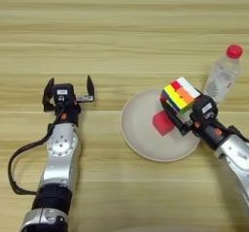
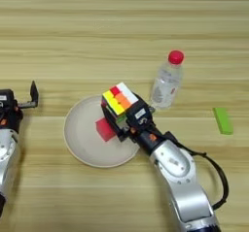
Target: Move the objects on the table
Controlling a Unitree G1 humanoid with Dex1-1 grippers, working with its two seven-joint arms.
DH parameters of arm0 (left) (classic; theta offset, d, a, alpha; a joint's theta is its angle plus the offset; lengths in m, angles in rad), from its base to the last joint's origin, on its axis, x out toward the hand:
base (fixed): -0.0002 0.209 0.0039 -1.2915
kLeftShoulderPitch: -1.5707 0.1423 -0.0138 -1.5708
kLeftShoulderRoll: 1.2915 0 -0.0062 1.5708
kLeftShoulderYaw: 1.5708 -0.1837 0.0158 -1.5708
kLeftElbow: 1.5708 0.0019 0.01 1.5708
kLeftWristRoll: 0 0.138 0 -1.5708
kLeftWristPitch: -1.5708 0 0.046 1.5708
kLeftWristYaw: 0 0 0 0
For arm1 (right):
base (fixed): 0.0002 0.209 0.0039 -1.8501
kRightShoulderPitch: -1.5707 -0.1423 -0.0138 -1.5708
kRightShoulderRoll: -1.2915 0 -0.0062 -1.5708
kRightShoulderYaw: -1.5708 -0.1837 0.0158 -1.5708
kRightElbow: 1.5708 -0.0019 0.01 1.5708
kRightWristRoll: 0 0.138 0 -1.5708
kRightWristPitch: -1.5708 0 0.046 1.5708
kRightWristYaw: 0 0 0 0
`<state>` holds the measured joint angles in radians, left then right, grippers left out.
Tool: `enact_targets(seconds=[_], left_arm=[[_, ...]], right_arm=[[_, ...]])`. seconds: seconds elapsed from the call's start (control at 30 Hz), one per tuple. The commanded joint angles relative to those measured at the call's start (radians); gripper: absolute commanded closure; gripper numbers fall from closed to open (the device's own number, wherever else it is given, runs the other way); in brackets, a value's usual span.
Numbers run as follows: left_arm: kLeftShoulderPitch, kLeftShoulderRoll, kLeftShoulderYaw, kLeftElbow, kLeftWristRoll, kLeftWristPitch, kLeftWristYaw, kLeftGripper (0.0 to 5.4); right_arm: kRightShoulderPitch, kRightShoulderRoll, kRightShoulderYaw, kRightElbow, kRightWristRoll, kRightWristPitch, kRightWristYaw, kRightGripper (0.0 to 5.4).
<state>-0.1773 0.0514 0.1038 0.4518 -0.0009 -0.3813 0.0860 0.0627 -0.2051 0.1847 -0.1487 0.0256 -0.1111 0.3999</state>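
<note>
Light wooden tabletop (image 1: 121,12) seen from above. Right pincer (image 2: 120,114) closed around a multicoloured puzzle cube (image 2: 119,99), held over the right edge of a round cream plate (image 2: 80,134). Small red cube (image 2: 105,129) resting on the plate, just beside the pincer. Clear bottle (image 2: 166,83) with red cap upright behind. Green block (image 2: 222,120) far right. Left pincer (image 1: 68,92) wide open, empty, at the left.

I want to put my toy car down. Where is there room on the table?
Bare wood lies along the far side of the table and between the open left gripper and the plate. It is crowded where the right gripper holds the puzzle cube over the plate, beside the red cube and bottle.
</note>
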Motion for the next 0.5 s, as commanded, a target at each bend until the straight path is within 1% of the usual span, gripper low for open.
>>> enact_targets(seconds=[0.03,0.33,0.5], left_arm=[[0.007,-0.001,-0.003,-0.016,0.01,0.005,0.005,0.0],[0.015,-0.004,-0.005,-0.029,0.011,0.011,0.005,0.0],[0.018,-0.006,-0.007,-0.033,0.012,0.014,0.008,0.0]], right_arm=[[-0.04,0.014,0.013,0.059,-0.013,-0.032,-0.003,1.98],[-0.048,0.024,0.024,0.135,-0.006,-0.045,0.008,1.98],[-0.029,0.033,0.036,0.126,0.006,-0.04,0.014,1.98]])
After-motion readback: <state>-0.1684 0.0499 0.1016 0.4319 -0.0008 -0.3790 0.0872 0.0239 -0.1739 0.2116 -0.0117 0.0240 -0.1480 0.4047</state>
